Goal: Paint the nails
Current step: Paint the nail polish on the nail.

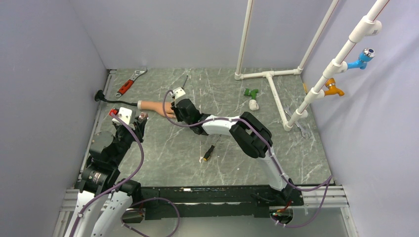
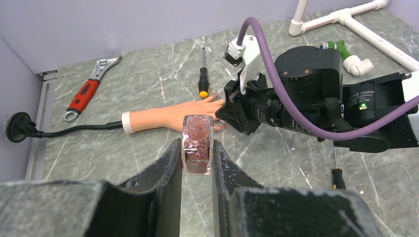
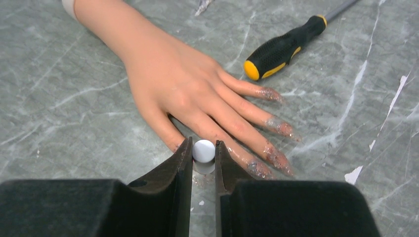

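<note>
Painting step in hand. Right gripper (image 3: 203, 148): pinched shut on a white-topped brush (image 3: 203, 150), bristle end hidden below the jaws. Directly ahead of it, the hand (image 3: 168, 84), flat on the table (image 3: 59, 123), palm down, fingers splayed toward the gripper and to the right. Brush set in the gap between thumb (image 3: 165, 131) and first finger, thumb tip slipping under the jaw on the view's left. Ahead and right of the jaws, nails (image 3: 276, 158) of all four fingers already glittered, smears spilling onto the skin; thumbnail tucked behind that jaw, so impossible to say whether coated. Left gripper (image 2: 197, 165): clamped on the bottle (image 2: 197, 143), upright, no cap, mouth up, with the hand beyond it and the right arm (image 2: 306, 94) past it to the right. Probably one nail left: the thumb's. Next move: a small shift of the brush toward the thumb tip, then a light stroke along the nail, kept off the skin. If short of polish, first back to the bottle mouth, straight down, without knocking the neck. Screwdriver (image 3: 281, 49) well ahead and right, out of the way.
</note>
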